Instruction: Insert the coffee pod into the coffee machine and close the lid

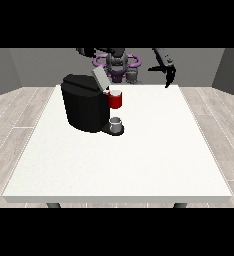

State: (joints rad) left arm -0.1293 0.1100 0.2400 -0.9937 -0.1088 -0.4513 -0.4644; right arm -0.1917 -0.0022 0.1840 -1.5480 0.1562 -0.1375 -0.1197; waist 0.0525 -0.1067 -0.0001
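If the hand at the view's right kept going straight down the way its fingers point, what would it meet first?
Probably the bare far edge of the white table. The hand at the view's right hangs there, well apart from the coffee machine, though depth is unclear.

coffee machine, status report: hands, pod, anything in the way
Hand at view's right raised, fingers hanging, holding nothing. Other hand unseen. Coffee machine lid up. Grey thing at its base, a cup. Nothing blocking.

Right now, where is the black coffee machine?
In the front view, the black coffee machine stands on the large white table, left of centre towards the robot's edge, its grey lid raised.
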